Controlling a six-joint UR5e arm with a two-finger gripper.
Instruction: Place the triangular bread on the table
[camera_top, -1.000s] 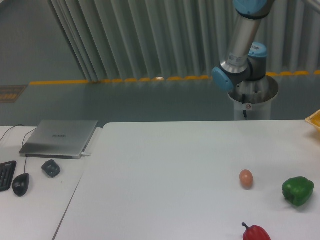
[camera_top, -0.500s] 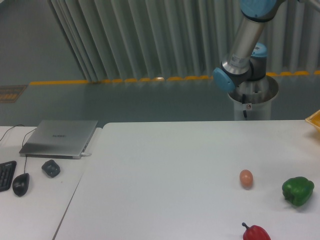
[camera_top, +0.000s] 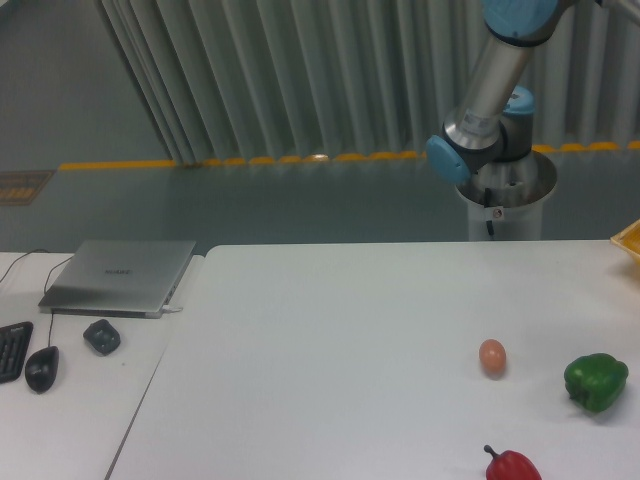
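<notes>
Three food items are lying on the wide white bench (camera_top: 330, 340): a small brown egg (camera_top: 492, 357), a green bell pepper (camera_top: 596, 382) and a red pepper (camera_top: 512, 466) cut by the lower edge. None of these is the triangular bread. A sliver of golden orange-tan colour (camera_top: 629, 242) is showing at the right edge of the frame, level with the bench's far side; whether this is the bread or something carrying it cannot be told. Only the elbow and lower links of the robot arm (camera_top: 487, 100) are showing, upper right above the pedestal (camera_top: 507, 205); the jaws are lying outside the frame, so their state cannot be told. On the narrower desk at left a laptop (camera_top: 120, 276), a mouse (camera_top: 41, 368) and a keyboard corner (camera_top: 12, 350) are sitting. Judged from this, nothing bread-shaped is resting on the bench, so the placing is looking unfinished.
</notes>
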